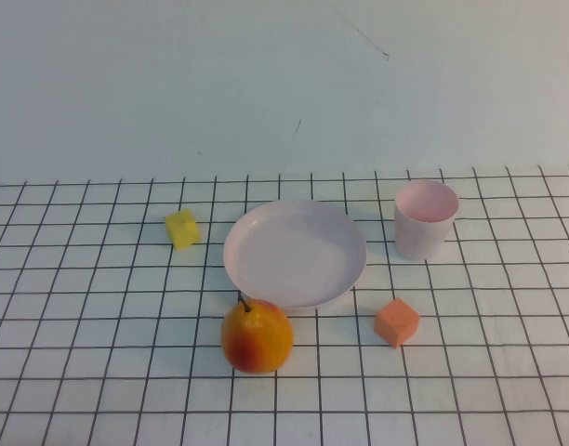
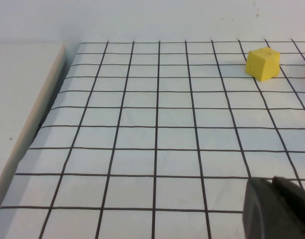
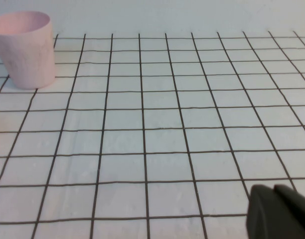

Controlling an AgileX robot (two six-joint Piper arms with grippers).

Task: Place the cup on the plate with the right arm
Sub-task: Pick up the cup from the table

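Note:
The pale pink cup stands upright and empty on the grid cloth, just right of the pale pink plate, which is empty. The cup also shows in the right wrist view, far from my right gripper. That gripper is shut and empty, raised over the cloth. My left gripper is shut and empty, raised over the cloth on the left side. Neither arm shows in the high view.
A yellow cube lies left of the plate and shows in the left wrist view. An orange-yellow pear sits at the plate's front edge. An orange cube lies in front of the cup. The cloth's left edge borders a raised strip.

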